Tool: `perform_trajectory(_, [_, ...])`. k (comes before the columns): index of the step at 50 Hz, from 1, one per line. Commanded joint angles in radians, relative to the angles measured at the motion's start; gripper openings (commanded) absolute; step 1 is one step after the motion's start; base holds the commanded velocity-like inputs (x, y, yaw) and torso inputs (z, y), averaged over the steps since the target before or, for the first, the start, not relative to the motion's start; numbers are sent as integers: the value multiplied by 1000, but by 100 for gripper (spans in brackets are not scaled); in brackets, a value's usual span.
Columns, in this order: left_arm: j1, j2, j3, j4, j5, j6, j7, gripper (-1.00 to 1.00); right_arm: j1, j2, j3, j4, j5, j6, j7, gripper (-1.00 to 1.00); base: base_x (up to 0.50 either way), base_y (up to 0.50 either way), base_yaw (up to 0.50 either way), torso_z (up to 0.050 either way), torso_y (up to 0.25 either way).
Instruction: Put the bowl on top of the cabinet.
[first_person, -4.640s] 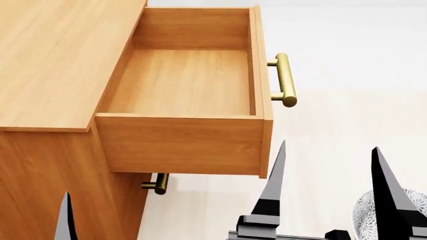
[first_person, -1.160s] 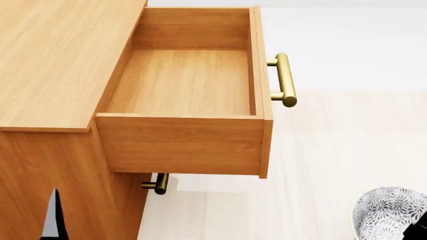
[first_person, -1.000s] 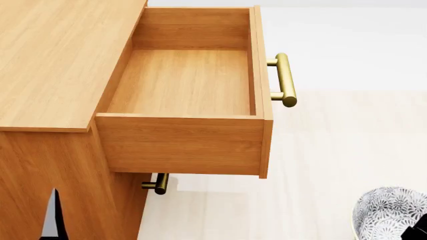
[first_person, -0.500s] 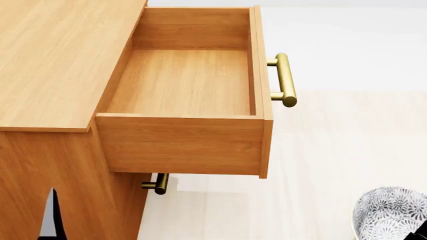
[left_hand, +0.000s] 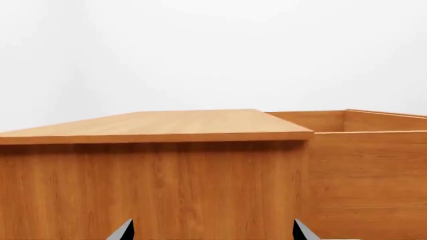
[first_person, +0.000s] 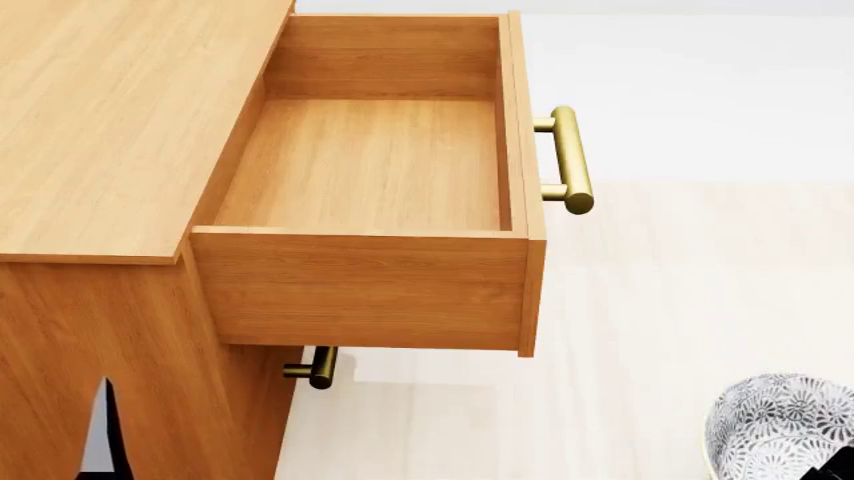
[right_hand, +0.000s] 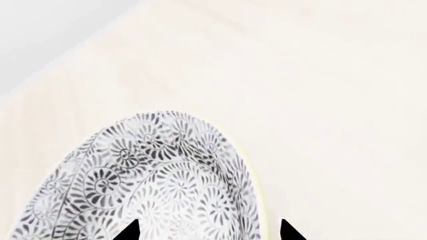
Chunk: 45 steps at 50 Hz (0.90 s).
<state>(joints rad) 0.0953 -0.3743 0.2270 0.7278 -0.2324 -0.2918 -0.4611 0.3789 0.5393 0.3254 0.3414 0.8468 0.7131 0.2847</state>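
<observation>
bowl (first_person: 781, 425): on pale floor (first_person: 667, 300), well apart from cabinet (first_person: 120, 120), beyond its pulled-out drawer (first_person: 367, 165) | right end effector (right_hand: 208, 231): fingertips spread, straddling the bowl's rim, grip cannot be told | left end effector (left_hand: 212, 231): fingertips apart, empty, facing cabinet side

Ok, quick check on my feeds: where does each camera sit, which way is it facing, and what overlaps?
Head view: high, looking down on the cabinet, its open drawer and the bowl; one left tool fingertip shows.
Left wrist view: low, facing the cabinet's side and top edge; two fingertips peek in.
Right wrist view: just above the bowl, fingertips straddling its rim.
Shared: the cabinet in head and left wrist views, the bowl in head and right wrist views.
</observation>
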Motion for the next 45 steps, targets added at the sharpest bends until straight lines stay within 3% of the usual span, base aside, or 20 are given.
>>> perform_trajectory(1, [2, 22, -29, -2, -9, 11, 32, 100, 23, -37, 4, 77, -53, -43, -52, 100, 0, 0, 0, 0, 0])
perform_trajectory(40, [-4, 15, -16, -14, -12, 8, 18, 100, 117, -75, -47, 278, -117, -149, -118, 100, 0, 0, 0, 0, 0])
perform_trajectory(41, [-4, 14, -17, -15, -13, 8, 18, 100, 122, -75, -50, 286, -121, -153, -121, -100, 0, 0, 0, 0, 0])
perform_trajectory(45, [-3, 14, -17, -17, -15, 11, 17, 100, 111, -77, -50, 253, -116, -141, -108, -100, 0, 0, 0, 0, 0])
